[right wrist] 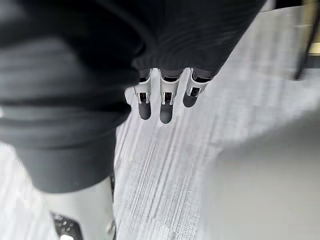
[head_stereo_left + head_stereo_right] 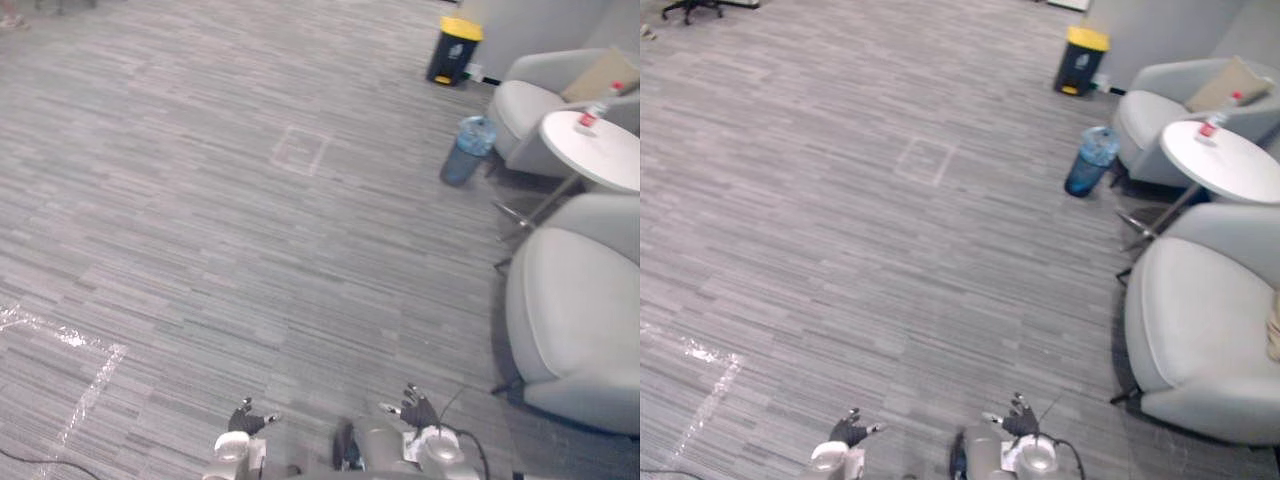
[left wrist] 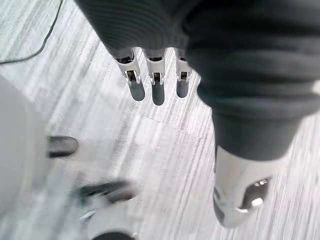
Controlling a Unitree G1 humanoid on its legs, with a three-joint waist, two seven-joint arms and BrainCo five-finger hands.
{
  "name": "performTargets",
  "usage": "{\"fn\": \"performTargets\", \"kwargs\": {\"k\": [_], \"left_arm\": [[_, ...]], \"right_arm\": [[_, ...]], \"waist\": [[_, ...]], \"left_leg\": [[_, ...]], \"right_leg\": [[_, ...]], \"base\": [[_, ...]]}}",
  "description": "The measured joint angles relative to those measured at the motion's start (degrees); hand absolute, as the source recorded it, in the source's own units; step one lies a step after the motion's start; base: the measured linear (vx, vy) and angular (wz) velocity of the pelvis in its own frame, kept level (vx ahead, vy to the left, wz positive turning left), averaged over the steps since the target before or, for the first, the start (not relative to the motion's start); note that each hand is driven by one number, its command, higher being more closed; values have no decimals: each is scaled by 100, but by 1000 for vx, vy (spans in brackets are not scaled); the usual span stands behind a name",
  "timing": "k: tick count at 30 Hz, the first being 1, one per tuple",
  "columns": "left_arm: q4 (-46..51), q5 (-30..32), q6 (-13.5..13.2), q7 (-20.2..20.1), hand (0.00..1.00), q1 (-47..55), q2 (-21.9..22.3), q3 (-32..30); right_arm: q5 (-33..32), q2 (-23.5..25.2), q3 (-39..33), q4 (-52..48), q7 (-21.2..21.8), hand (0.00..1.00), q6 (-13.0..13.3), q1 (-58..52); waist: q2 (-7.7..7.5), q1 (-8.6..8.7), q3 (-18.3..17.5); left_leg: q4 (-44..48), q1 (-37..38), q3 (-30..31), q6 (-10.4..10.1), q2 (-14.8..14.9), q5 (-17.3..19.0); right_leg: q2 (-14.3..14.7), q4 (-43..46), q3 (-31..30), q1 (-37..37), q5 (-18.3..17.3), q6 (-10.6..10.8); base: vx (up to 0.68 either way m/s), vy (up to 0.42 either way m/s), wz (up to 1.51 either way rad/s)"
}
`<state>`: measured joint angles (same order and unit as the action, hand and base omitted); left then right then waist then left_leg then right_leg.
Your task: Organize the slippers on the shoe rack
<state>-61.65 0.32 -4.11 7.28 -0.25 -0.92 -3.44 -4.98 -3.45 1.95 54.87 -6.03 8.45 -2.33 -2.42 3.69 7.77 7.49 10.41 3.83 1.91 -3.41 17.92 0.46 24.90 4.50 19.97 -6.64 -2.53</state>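
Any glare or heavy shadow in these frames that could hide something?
Left eye view: the clear tape on the carpet glints, and a dark shadow sits under the near armchair. Left wrist view: a small bright highlight on the thumb of the left hand. Right wrist view: even light on the carpet past the right hand, no glare.

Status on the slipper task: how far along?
Done: nothing I can confirm. In hand: nothing; left hand and right hand hang open over carpet. Ahead are an armchair, a round table, a waste bin. Left: everything, starting with finding slippers and rack.
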Motion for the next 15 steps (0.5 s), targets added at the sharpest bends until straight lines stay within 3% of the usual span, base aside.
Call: {"fn": "performTargets", "kwargs": {"k": [1, 2, 3, 4, 5, 7, 9, 11, 12, 13, 14, 15], "left_arm": [[11, 16, 2, -1, 0, 15, 44, -97], [49, 63, -7, 0, 0, 33, 97, -233], [49, 68, -5, 1, 0, -15, 174, -303], [153, 61, -3, 2, 0, -14, 240, -506], [282, 55, -14, 11, 0, -1, 246, -608], [436, 45, -22, 17, 0, -6, 197, -668], [625, -49, -53, 26, 0, -12, 229, -665], [721, -59, -57, 37, 0, -68, 249, -665], [713, -103, -59, 45, 0, -81, 250, -641], [708, -179, -63, 88, 0, -76, 234, -599], [705, -223, -63, 134, 0, -86, 196, -573], [674, -242, -72, 161, 0, -118, 136, -553]], "right_arm": [[6, -27, -4, 5, 2, 0, -9, 35], [17, -25, 16, -6, 7, 0, -54, 59], [33, -61, 55, -47, 23, 0, -50, 80], [30, -108, 94, -74, 25, 0, -82, 133], [28, -80, 154, -22, 21, 0, -124, 151], [26, 42, 334, -16, 3, 0, -131, 140], [-4, 182, 392, -27, -27, 0, -131, 132], [-2, 251, 383, -29, -39, 0, -133, 180], [-1, 246, 385, -26, -49, 0, -134, 207], [2, 231, 383, 4, -67, 0, -137, 203], [3, 229, 378, 37, -83, 0, -153, 204], [10, 260, 381, 93, -95, 0, -161, 225]], "waist": [[96, -15, -38], [178, -61, -49], [274, -43, 9], [397, -99, 84], [407, -164, 104], [322, -284, 183], [224, -372, 161], [225, -439, 165], [250, -444, 163], [276, -447, 154], [207, -504, 157], [61, -503, 64]], "left_leg": [[187, -30, -5, -51, 82, 27], [1035, -398, -70, -100, 125, 19], [2178, -879, -215, -393, 204, -48], [3794, -1579, -409, -959, 438, -325], [4649, -1890, -657, -998, 687, -346], [5266, -2223, -1083, -812, 1138, -247], [5016, -2833, -1509, -700, 1516, -185], [3895, -3272, -1766, -611, 1569, -195], [2701, -3418, -1765, -469, 1374, -535], [1604, -3436, -1578, -418, 1187, -1217], [1411, -3418, -1431, -345, 1014, -1726], [1305, -3316, -1454, -274, 787, -1676]], "right_leg": [[10, 7, 108, -59, -105, -18], [36, -85, 199, -212, -247, -107], [57, -258, 294, -452, -329, -130], [162, -536, 288, -870, -361, -168], [247, -730, 234, -1246, -429, -274], [265, -1105, 227, -2045, -509, -376], [208, -1577, 223, -2704, -589, -355], [50, -1878, 290, -3093, -721, -124], [-49, -1969, 306, -3277, -820, 49], [-124, -2025, 283, -3443, -900, 176], [-238, -2054, 226, -3547, -950, 256], [-407, -2044, 163, -3531, -929, 317]], "base": [[661, -148, 68], [639, -145, 55], [753, -150, 57], [617, -107, 34], [609, -76, 10], [507, -65, 6], [542, -52, 8], [486, 34, -4], [527, 133, -3], [670, 226, -10], [561, 219, -5], [596, 242, 11]]}}
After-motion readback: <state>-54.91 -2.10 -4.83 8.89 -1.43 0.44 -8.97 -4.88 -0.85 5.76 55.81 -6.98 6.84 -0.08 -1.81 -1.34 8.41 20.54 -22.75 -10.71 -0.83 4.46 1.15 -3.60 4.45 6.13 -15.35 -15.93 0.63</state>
